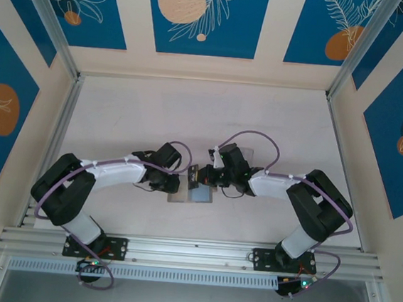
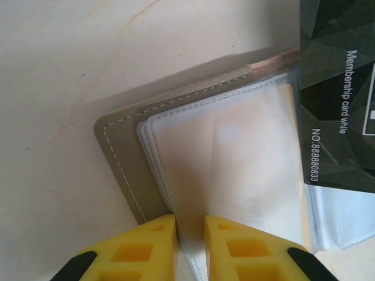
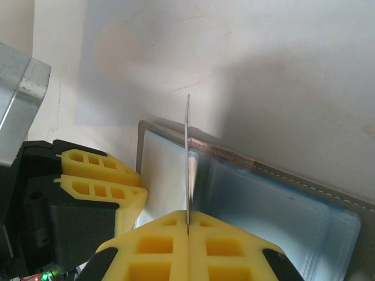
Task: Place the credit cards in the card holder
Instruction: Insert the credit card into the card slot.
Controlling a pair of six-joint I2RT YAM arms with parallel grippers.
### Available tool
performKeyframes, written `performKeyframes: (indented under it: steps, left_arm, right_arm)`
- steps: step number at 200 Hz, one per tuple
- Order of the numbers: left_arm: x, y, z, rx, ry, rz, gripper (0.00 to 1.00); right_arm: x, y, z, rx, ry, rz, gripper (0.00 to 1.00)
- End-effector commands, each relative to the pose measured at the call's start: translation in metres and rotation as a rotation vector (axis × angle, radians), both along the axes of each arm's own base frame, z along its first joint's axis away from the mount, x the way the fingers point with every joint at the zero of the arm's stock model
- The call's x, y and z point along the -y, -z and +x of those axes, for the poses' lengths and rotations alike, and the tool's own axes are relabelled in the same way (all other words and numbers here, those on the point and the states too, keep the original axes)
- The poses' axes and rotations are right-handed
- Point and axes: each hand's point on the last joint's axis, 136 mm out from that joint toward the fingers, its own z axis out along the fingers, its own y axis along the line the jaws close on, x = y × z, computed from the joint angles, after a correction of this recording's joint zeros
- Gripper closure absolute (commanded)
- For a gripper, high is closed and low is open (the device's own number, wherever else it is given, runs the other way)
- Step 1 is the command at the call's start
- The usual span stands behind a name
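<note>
Card holder point(image 2: 120, 137) lies open just beyond both jaws, my left gripper point(image 2: 190, 225) pinching its clear sleeve point(image 2: 234, 158), my right gripper point(image 3: 188, 225) pressed together on 1 edge-on credit card point(image 3: 188, 158), so I should square that card's leading edge to the pocket mouth.

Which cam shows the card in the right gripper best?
Left wrist: the card faces the lens, dark, print readable. Right wrist has it edge-on, pinched in the right gripper. Top external: too small to make out.
</note>
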Motion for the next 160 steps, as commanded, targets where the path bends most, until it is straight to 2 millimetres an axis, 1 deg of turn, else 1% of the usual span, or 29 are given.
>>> performKeyframes:
  steps: [1, 50, 106, 160]
  left_arm:
    - [-0.016, 0.024, -0.016, -0.054, -0.014, 0.074, 0.83]
    - [-0.017, 0.025, -0.017, -0.057, -0.017, 0.073, 0.83]
    - [-0.017, 0.024, -0.017, -0.056, -0.019, 0.067, 0.83]
    - [-0.016, 0.023, -0.017, -0.057, -0.020, 0.066, 0.83]
  right_arm:
    - [-0.002, -0.009, -0.002, 0.009, 0.005, 0.033, 1.00]
    - [-0.002, -0.017, -0.005, 0.010, 0.004, 0.069, 1.00]
    - [0.000, -0.007, -0.005, 0.015, 0.006, 0.023, 1.00]
    - [-0.001, 0.005, -0.011, 0.018, 0.001, -0.017, 1.00]
